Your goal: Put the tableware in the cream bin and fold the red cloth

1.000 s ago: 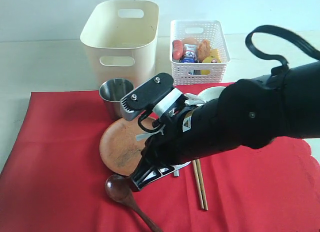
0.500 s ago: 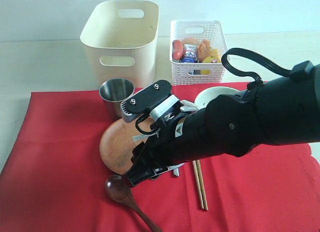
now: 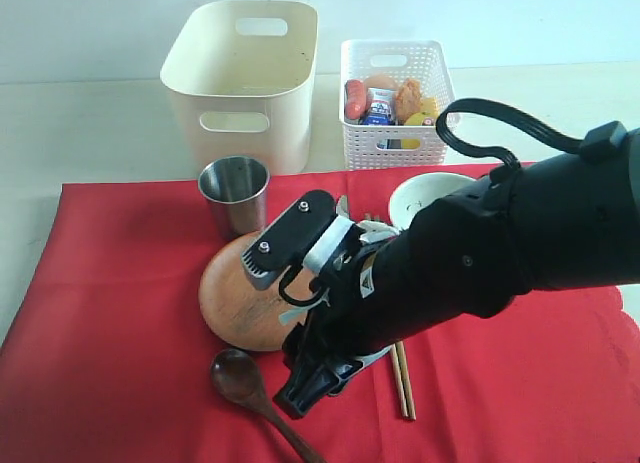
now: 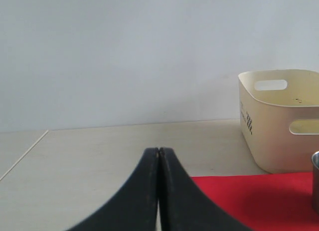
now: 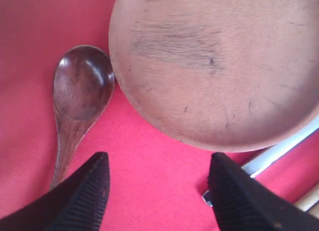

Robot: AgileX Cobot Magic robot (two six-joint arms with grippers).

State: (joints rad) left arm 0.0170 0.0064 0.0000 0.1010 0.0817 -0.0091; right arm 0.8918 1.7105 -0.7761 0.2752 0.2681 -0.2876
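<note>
Your right gripper (image 5: pixel 158 191) is part open and holds nothing over the cloth (image 5: pixel 144 161), with the plate (image 5: pixel 214 66) near its tips, the spoon (image 5: pixel 79 96) just beside the plate, the bin (image 3: pixel 240 78) behind the cloth, and your left gripper (image 4: pixel 158 191) shut tight.

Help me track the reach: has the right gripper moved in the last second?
Yes. The right gripper has shifted toward the view's bottom edge, farther from the cup, ending beside the spoon.

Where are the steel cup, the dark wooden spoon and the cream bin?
steel cup (image 3: pixel 233 208), exterior view, side wall.
dark wooden spoon (image 5: pixel 82 84), right wrist view, its bowl.
cream bin (image 3: pixel 232 146), exterior view, front wall under the handle.
</note>
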